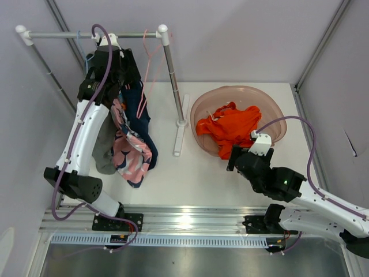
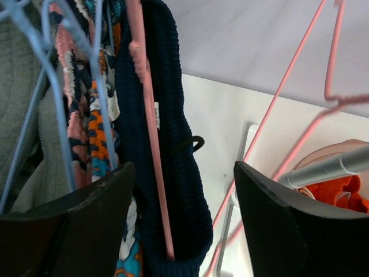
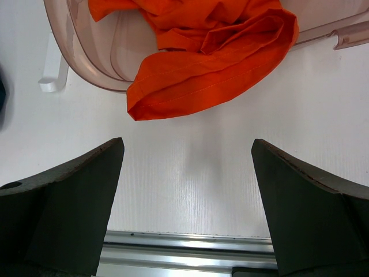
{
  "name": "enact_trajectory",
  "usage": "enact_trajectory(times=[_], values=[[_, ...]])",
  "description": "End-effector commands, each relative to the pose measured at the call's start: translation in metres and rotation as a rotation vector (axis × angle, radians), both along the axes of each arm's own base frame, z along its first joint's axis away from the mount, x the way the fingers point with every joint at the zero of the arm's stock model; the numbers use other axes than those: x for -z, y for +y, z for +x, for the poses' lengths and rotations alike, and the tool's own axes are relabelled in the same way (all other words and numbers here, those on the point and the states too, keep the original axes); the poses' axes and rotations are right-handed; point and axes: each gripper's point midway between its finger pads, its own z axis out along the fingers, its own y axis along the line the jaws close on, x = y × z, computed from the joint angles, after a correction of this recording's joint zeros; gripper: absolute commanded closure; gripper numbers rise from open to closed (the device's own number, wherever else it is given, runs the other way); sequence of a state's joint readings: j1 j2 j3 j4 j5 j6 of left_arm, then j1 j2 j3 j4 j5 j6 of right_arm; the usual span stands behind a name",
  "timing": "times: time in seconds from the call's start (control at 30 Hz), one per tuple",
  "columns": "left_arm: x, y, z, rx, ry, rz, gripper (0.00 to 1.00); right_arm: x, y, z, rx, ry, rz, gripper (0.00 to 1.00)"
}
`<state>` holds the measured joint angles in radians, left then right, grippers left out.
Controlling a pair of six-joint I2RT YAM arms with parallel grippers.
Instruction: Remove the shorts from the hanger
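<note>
Navy shorts, white label illegible

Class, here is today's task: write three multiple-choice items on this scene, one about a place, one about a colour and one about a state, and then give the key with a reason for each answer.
1. Where is the orange garment?
A. folded on a shelf
B. in the basin, spilling over its rim
C. spread flat on a chair

2. What colour is the hanger lying against the navy garment?
A. pink
B. green
C. black

3. What state is the right gripper in?
A. shut on the orange garment
B. open, holding nothing
C. shut on a hanger

Key:
1. B: the top view shows it inside the basin, with a fold over the near rim.
2. A: the left wrist view shows a pink wire.
3. B: its fingers stand wide apart over bare table.
</note>
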<state>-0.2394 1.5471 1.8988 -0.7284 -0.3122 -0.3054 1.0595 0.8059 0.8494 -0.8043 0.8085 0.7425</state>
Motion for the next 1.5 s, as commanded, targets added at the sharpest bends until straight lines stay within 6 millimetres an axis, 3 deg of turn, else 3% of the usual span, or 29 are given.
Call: enact_trajectory(times=[0.0, 0.13, 0.2, 0.33, 0.43, 0.6, 0.67, 0.7, 0.73, 0.8, 0.83, 0.9, 0.93, 1.0, 1.03, 1.07, 1.13, 1.17, 1.23, 1.27, 1.3, 1.33, 1.37, 1.4, 1.43, 1.47], values=[[-0.002, -0.001, 0.017, 0.005, -0.032, -0.004, 0.27, -0.007, -0.007, 0.003, 0.051, -0.036, 0.017, 0.01], [0.001, 0.002, 0.026, -0.011, -0.033, -0.002, 0.32, -0.005, -0.009, 0.003, 0.054, -0.037, 0.006, 0.01], [0.004, 0.005, 0.03, -0.025, -0.027, -0.002, 0.41, -0.004, -0.01, 0.003, 0.056, -0.037, 0.0, 0.01], [0.002, 0.012, 0.034, -0.059, -0.024, 0.0, 0.8, -0.003, -0.01, 0.004, 0.056, -0.041, -0.005, 0.01], [-0.006, 0.016, 0.032, -0.076, -0.035, 0.004, 1.0, -0.001, -0.01, 0.004, 0.055, -0.042, -0.008, 0.01], [-0.024, 0.021, 0.021, -0.09, -0.044, 0.013, 1.0, 0.001, -0.006, 0.005, 0.04, -0.042, -0.007, 0.01], [-0.048, 0.021, 0.013, -0.08, -0.088, 0.0, 1.0, -0.004, 0.002, 0.007, 0.018, -0.051, 0.01, 0.01], [-0.048, 0.02, 0.008, -0.067, -0.068, 0.0, 1.0, -0.007, 0.005, 0.008, -0.004, -0.056, -0.003, 0.01], [-0.075, 0.02, 0.001, -0.058, -0.124, -0.017, 1.0, -0.018, 0.02, 0.009, -0.057, -0.071, 0.045, 0.01], [-0.076, 0.018, -0.005, -0.044, -0.102, -0.017, 1.0, -0.029, 0.04, 0.009, -0.16, -0.092, 0.04, 0.01], [-0.096, 0.018, -0.011, -0.04, -0.147, -0.029, 1.0, -0.048, 0.063, 0.009, -0.231, -0.12, 0.107, 0.01], [-0.099, 0.017, -0.016, -0.03, -0.144, -0.033, 1.0, -0.057, 0.092, 0.007, -0.325, -0.137, 0.081, 0.01], [-0.1, 0.017, -0.018, -0.028, -0.147, -0.038, 1.0, -0.085, 0.106, 0.009, -0.344, -0.183, 0.117, 0.01], [-0.102, 0.016, -0.023, -0.019, -0.15, -0.046, 1.0, -0.104, 0.133, 0.003, -0.4, -0.223, 0.089, 0.0], [-0.102, 0.013, -0.024, -0.007, -0.147, -0.057, 1.0, -0.101, 0.155, 0.006, -0.437, -0.231, 0.022, 0.01], [-0.1, 0.012, -0.026, -0.001, -0.139, -0.062, 1.0, -0.132, 0.17, 0.006, -0.453, -0.273, 0.057, 0.01], [-0.099, 0.009, -0.03, 0.013, -0.134, -0.085, 1.0, -0.139, 0.212, -0.001, -0.526, -0.298, 0.021, 0.01], [-0.09, 0.007, -0.028, 0.017, -0.113, -0.087, 1.0, -0.169, 0.227, -0.004, -0.539, -0.338, 0.072, 0.01], [-0.096, 0.006, -0.038, 0.023, -0.135, -0.105, 1.0, -0.189, 0.259, -0.018, -0.592, -0.375, 0.111, 0.01], [-0.091, 0.006, -0.037, 0.023, -0.132, -0.108, 1.0, -0.182, 0.281, -0.019, -0.607, -0.376, 0.088, 0.01], [-0.084, 0.005, -0.038, 0.025, -0.12, -0.108, 1.0, -0.205, 0.293, -0.022, -0.606, -0.405, 0.135, 0.01], [-0.09, 0.006, -0.045, 0.028, -0.138, -0.117, 1.0, -0.211, 0.307, -0.029, -0.624, -0.422, 0.162, 0.0], [-0.086, 0.005, -0.046, 0.033, -0.129, -0.118, 1.0, -0.197, 0.329, -0.029, -0.634, -0.417, 0.131, 0.01], [-0.084, 0.005, -0.048, 0.035, -0.122, -0.118, 1.0, -0.214, 0.338, -0.03, -0.626, -0.442, 0.172, 0.01], [-0.087, 0.006, -0.051, 0.037, -0.127, -0.119, 1.0, -0.213, 0.349, -0.031, -0.631, -0.446, 0.173, 0.01], [-0.085, 0.004, -0.055, 0.045, -0.118, -0.12, 1.0, -0.198, 0.365, -0.028, -0.628, -0.442, 0.145, 0.01]])
